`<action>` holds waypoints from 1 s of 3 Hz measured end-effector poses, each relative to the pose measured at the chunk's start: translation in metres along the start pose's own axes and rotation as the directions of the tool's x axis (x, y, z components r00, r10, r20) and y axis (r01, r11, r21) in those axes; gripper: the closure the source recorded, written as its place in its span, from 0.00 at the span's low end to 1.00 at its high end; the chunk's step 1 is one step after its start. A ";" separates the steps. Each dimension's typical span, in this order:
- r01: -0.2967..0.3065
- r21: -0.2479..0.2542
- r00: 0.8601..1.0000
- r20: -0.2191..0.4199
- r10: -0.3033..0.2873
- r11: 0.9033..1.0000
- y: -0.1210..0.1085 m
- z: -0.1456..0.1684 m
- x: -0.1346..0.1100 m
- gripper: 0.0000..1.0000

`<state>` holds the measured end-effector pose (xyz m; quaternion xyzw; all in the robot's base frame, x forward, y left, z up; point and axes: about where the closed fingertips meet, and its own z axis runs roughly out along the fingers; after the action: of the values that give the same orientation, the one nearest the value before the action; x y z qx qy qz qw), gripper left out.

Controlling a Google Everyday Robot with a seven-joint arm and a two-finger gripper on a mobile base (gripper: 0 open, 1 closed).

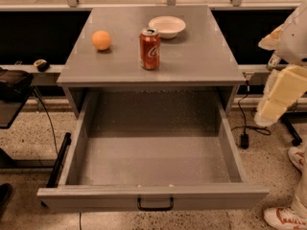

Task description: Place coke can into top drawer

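The coke can point(150, 49), red with a white script logo and a silver top, stands upright on the grey cabinet top point(201, 56), near its front middle. The top drawer point(153, 196) is pulled fully out below it, with nothing inside; its speckled inner walls show, and a small black handle point(155, 206) sits on the front panel. My gripper point(279, 96), cream-coloured on a white arm, hangs at the right edge of the view. It is well right of the can, beside the drawer's right side, and holds nothing.
An orange ball point(101, 40) lies left of the can. A white bowl point(167, 26) sits behind the can. A black cable and plug point(243, 139) lie on the floor to the right. A person's shoes point(284, 218) are at the lower right. Dark furniture point(14, 87) stands at the left.
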<state>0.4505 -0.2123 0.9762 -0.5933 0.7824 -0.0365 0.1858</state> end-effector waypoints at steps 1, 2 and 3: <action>-0.085 0.030 0.991 0.103 0.081 0.996 -0.044 0.040 -0.017 0.00; -0.236 0.059 0.922 0.328 0.204 0.970 -0.122 0.088 -0.020 0.00; -0.286 0.057 0.855 0.465 0.228 0.957 -0.166 0.110 -0.040 0.00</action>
<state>0.6477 -0.2055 0.9301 -0.4628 0.7856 0.0794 0.4029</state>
